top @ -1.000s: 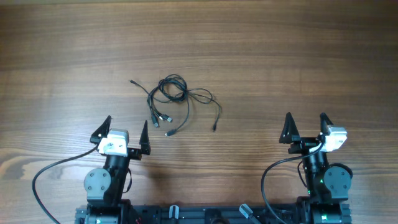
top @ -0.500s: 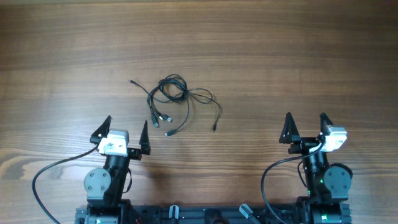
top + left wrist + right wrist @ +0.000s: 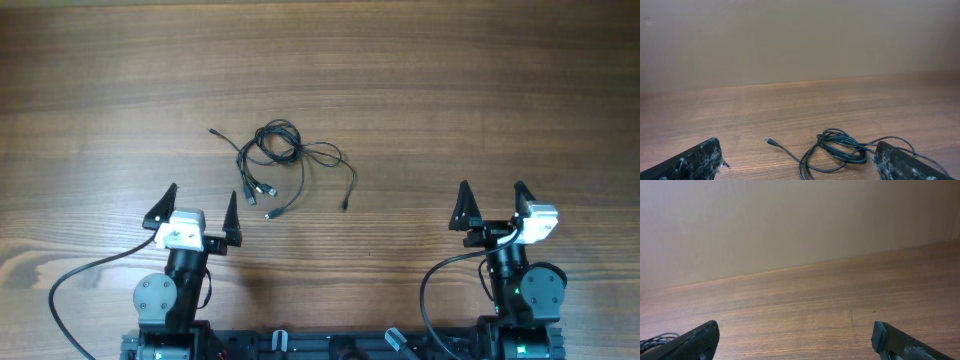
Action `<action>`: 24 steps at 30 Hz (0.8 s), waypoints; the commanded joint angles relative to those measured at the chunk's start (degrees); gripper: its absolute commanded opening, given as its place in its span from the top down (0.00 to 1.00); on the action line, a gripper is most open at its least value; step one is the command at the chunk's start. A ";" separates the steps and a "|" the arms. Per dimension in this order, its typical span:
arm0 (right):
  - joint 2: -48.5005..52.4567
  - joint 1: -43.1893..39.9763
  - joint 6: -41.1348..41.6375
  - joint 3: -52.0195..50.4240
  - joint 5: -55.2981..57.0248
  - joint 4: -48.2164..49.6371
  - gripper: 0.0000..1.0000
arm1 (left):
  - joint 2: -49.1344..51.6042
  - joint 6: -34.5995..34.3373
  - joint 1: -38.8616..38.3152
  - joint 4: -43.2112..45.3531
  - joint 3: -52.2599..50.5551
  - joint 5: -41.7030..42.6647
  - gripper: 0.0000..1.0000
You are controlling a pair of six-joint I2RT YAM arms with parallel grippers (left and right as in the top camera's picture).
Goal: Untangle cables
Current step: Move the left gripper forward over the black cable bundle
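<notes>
Behind the cables (image 3: 297, 150), the left end effector (image 3: 203, 193) and right end effector (image 3: 491, 186) point forward, both released wide.

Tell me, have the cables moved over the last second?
No. The cables lie at the same spot against the table's wood grain, just ahead of the open left gripper.

- Lit softly and evenly from above in the overhead view, with no glare on the wooden table (image 3: 450, 90).
- Only faint, short shadows, close beside the cables (image 3: 285, 160) at centre frame.
- Sharp from edge to edge overhead, without visible bending at the borders.
- Dimmer and warmer in both wrist views, with the pale wall (image 3: 800, 40) slightly soft and the dark fingertips (image 3: 695, 162) in the lower corners blurred.
</notes>
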 commanded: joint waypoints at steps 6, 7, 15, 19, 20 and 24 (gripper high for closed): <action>-0.13 0.28 0.66 -0.07 -0.09 0.15 0.00 | 2.47 -8.92 0.85 -9.79 16.17 0.63 0.00; -0.13 0.28 0.68 -0.07 -0.09 0.15 0.00 | 4.52 -8.92 1.20 -12.39 19.87 0.63 0.00; -0.13 0.28 0.63 -0.07 -0.09 0.15 0.00 | 32.39 -8.81 1.62 -36.70 51.28 0.98 0.00; -0.13 0.28 0.68 -0.07 -0.09 0.15 0.00 | 50.27 -8.66 1.62 -51.12 65.05 5.92 0.00; -0.13 0.28 0.66 -0.07 -0.09 0.15 0.00 | 54.23 -8.68 1.62 -53.57 67.21 8.07 0.00; -0.13 0.28 0.66 -0.07 -0.09 0.15 0.01 | 69.13 -8.72 1.60 -55.84 69.07 22.40 0.00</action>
